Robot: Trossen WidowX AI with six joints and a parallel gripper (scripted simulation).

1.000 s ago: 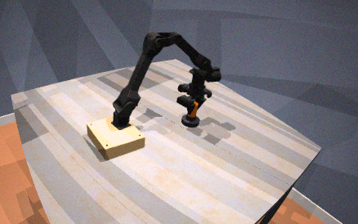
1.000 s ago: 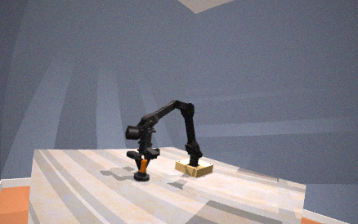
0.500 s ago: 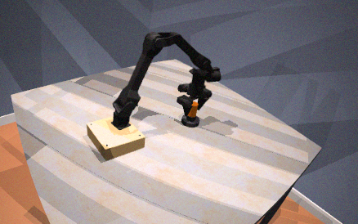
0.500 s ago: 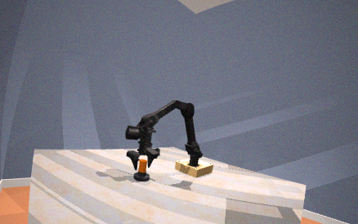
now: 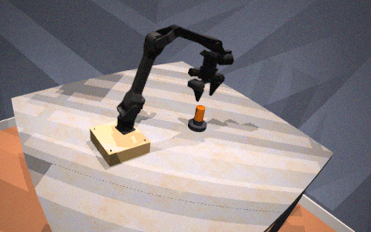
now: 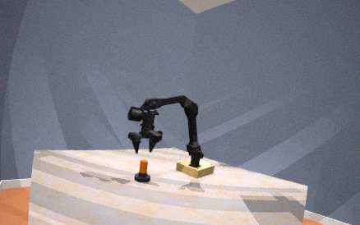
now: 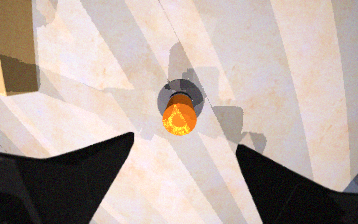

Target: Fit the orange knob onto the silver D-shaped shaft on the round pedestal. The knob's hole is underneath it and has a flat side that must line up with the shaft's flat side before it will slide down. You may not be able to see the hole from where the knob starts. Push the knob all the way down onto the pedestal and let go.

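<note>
The orange knob (image 5: 200,113) (image 6: 143,167) (image 7: 179,119) stands upright on the dark round pedestal (image 5: 197,128) (image 6: 142,178) (image 7: 165,100). A dark collar shows between the knob and the wide base. The silver shaft cannot be seen; the knob's underside and hole are hidden. My gripper (image 5: 205,97) (image 6: 144,152) (image 7: 185,143) is open and empty. Its fingertips point down and hang above the knob, one to each side, touching nothing.
The arm's tan base block (image 5: 123,144) (image 6: 195,169) (image 7: 19,47) sits on the striped pale table (image 5: 169,182) (image 6: 123,201). The table's edges drop off to the floor.
</note>
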